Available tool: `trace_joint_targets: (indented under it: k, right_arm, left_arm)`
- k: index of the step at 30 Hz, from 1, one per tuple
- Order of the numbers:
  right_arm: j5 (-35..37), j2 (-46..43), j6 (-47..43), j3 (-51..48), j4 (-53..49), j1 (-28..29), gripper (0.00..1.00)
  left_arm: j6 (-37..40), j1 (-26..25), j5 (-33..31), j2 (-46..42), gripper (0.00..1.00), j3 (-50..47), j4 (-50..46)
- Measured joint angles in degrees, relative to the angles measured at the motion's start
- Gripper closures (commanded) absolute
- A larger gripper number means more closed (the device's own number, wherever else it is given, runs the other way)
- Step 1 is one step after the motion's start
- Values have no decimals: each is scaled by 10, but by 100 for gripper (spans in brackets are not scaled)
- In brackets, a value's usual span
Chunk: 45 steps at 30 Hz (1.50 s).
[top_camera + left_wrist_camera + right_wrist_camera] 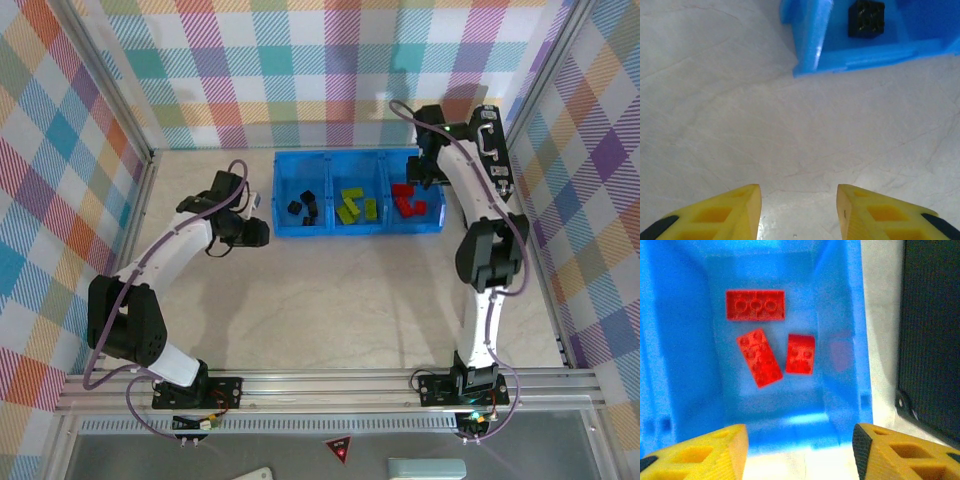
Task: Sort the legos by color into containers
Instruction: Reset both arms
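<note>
Bricks (350, 210) are judged all sorted in the tray (357, 229); left gripper (799, 210) and right gripper (800, 450), parted and empty, need only be withdrawn.

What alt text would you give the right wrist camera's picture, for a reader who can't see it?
Three red studded plastic bricks lie in one compartment of a bright blue plastic tray, seen from above. The right pincer holds nothing, its yellow tips apart at the bottom edge; a black textured case sits beside the tray.
</note>
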Motion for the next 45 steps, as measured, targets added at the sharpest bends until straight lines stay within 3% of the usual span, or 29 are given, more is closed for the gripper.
trace_joint_targets:
  k: [6, 12, 16, 18, 19, 31, 41, 45]
  right_arm:
    - [-28, -145, 5, -193, 63, 0, 28]
    - [-37, -269, 19, -388, 143, 0, 5]
    - [-28, -336, 21, -512, 216, -3, 1]
    - [-21, -358, 21, -567, 250, -10, 1]
    - [-17, -365, 23, -589, 267, -14, 1]
    - [76, -368, 27, -775, 541, -37, 1]
    - [61, -355, -8, -889, 848, -69, 1]
    - [34, -325, -19, -899, 939, -77, 1]
  left_arm:
    - [-22, -14, -12, -12, 50, -2, -7]
    - [-42, -14, -49, -32, 42, -60, 37]
    - [-40, -14, -85, -32, 25, -116, 92]
    - [-37, -14, -106, -32, 2, -138, 120]
    - [-37, -14, -118, -32, 0, -148, 137]
    - [7, 21, -261, -32, 0, -231, 342]
    - [82, 60, -238, 23, 0, -333, 585]
    - [91, 81, -201, 41, 0, -336, 628]
